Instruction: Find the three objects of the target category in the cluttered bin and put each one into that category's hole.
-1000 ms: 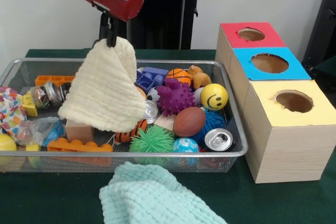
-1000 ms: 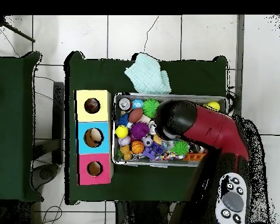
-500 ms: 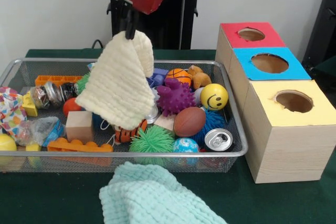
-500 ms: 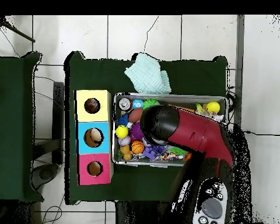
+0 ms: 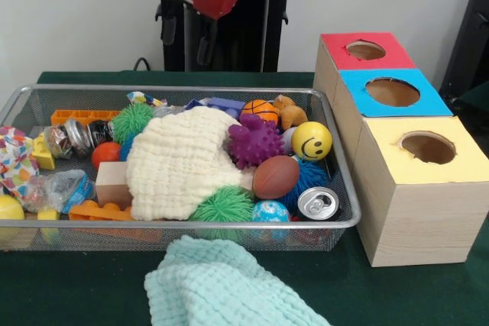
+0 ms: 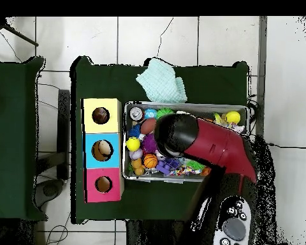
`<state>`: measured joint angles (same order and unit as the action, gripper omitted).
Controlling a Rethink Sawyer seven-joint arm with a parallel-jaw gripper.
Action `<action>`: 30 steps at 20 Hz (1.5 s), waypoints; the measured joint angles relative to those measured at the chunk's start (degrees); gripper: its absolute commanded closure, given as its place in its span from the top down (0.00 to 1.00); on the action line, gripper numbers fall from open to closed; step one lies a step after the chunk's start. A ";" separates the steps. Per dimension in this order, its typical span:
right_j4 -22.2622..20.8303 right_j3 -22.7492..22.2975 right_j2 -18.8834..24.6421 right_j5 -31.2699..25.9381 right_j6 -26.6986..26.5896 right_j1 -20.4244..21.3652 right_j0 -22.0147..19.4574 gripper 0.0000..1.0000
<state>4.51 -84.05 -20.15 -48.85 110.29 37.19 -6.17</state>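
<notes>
My gripper [image 5: 187, 38] hangs open and empty above the back of the wire bin [image 5: 191, 224]. Below it a cream cloth [image 5: 182, 163] lies crumpled on the clutter in the bin's middle. Around the cloth are a purple spiky ball [image 5: 256, 141], a yellow smiley ball [image 5: 312, 140], a brown football [image 5: 276, 176], a green spiky ball [image 5: 221, 205], a small basketball [image 5: 260, 110] and a drink can [image 5: 317, 203]. In the overhead view the arm's head [image 6: 176, 135] covers the gripper and the bin's [image 6: 187, 105] middle.
Three boxes with round holes stand right of the bin: red [image 5: 365, 51], blue [image 5: 392, 91], yellow [image 5: 428, 148]. A mint cloth [image 5: 221, 284] lies on the table before the bin. A wooden block [image 5: 114, 181], orange bricks [image 5: 114, 211] and wrappers fill the bin's left.
The gripper carried the cream cloth rightward above the bin, then opened. The cloth has dropped onto the objects in the bin's middle.
</notes>
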 measured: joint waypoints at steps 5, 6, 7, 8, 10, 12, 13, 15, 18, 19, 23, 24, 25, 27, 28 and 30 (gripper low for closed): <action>0.32 0.00 0.00 0.03 0.00 0.00 -1.13 1.00; 0.32 0.00 0.00 0.09 0.00 0.00 -1.28 1.00; 0.32 0.00 0.00 0.20 0.00 0.00 -1.48 1.00; 0.32 0.00 0.00 0.31 0.00 0.00 -1.63 1.00; 0.32 0.00 0.04 0.97 0.00 0.00 -2.19 1.00; 0.32 0.01 0.24 1.46 0.00 -0.02 -2.62 1.00; 0.32 0.09 0.92 2.35 0.00 -0.25 -3.67 1.00; 0.32 0.24 1.39 2.93 0.00 -0.57 -4.38 1.00; 0.26 1.01 2.91 4.19 0.00 -2.15 -6.76 1.00; 0.25 1.19 3.27 4.42 0.00 -2.56 -7.30 1.00; -0.07 2.75 5.71 5.90 0.00 -6.05 -10.99 1.00; -0.18 3.16 6.15 6.11 0.00 -6.77 -11.61 1.00; -0.41 3.89 6.83 6.41 0.00 -7.87 -12.54 1.00; -0.88 5.19 7.81 6.86 0.00 -9.74 -13.94 1.00; -1.08 5.80 8.33 6.98 0.00 -10.62 -14.63 1.00; -1.44 6.97 9.45 7.11 0.00 -12.32 -16.03 1.00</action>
<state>3.08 -77.08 -10.70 -41.75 110.29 24.88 -22.20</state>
